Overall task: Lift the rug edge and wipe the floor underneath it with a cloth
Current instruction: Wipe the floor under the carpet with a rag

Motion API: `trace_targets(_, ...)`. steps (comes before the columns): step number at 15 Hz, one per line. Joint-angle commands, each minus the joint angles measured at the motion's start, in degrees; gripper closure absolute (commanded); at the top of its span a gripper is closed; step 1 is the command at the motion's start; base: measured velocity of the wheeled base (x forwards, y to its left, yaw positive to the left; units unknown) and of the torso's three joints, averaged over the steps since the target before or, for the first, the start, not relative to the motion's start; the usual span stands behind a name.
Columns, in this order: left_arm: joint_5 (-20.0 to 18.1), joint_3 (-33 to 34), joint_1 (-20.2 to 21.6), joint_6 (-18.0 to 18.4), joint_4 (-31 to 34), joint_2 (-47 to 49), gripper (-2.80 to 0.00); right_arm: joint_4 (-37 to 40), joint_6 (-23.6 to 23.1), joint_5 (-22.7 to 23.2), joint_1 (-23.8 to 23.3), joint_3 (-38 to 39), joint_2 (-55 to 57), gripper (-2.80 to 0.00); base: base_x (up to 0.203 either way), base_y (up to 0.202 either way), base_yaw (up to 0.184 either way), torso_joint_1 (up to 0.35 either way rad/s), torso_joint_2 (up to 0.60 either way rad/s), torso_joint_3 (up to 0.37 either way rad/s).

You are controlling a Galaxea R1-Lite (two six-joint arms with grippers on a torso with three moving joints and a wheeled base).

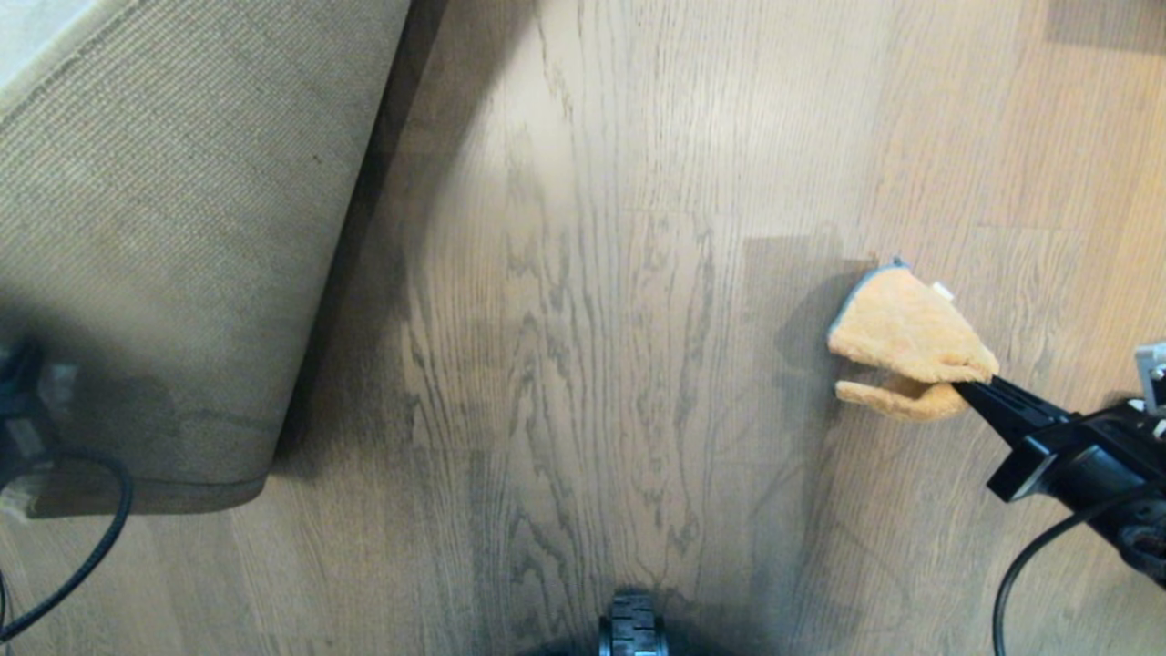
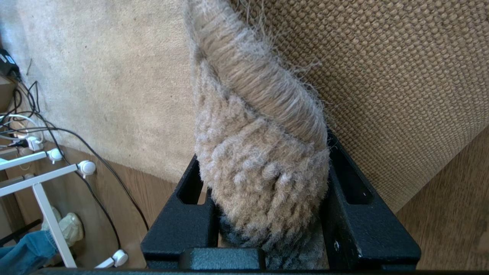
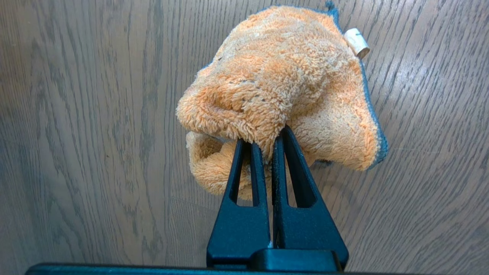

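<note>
Head view: rug edge (image 1: 182, 273) held up at left, tan backing showing; wiping step in hand, orange cloth (image 1: 911, 342) on bare floor (image 1: 592, 364) at right; next, sweep toward the rug's shadow; black cable (image 1: 91, 547) near.

Left wrist: left gripper (image 2: 267, 214) clamped on rug border.

Right wrist: right gripper (image 3: 267, 152) pinching cloth.

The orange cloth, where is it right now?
The cloth is on the right of the head view, pinched in the right gripper over the bare floor, well away from the lifted rug edge on the left.
</note>
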Motion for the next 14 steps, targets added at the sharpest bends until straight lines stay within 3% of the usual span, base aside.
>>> trace_targets(1, 0.17, -0.02, -0.03, 0.08, -0.41, 0.10, 0.00, -2.77, 0.02, 0.06, -0.20, 0.21, -0.21, 0.00, 0.000, 0.000, 0.000, 0.000, 0.00, 0.000)
trace_targets(14, 0.17, 0.07, 0.06, 0.08, -0.42, 0.10, 0.00, -2.77, -0.07, 0.06, -0.20, 1.01, -0.03, 0.00, 0.000, 0.000, 0.000, 0.000, 0.00, 0.000)
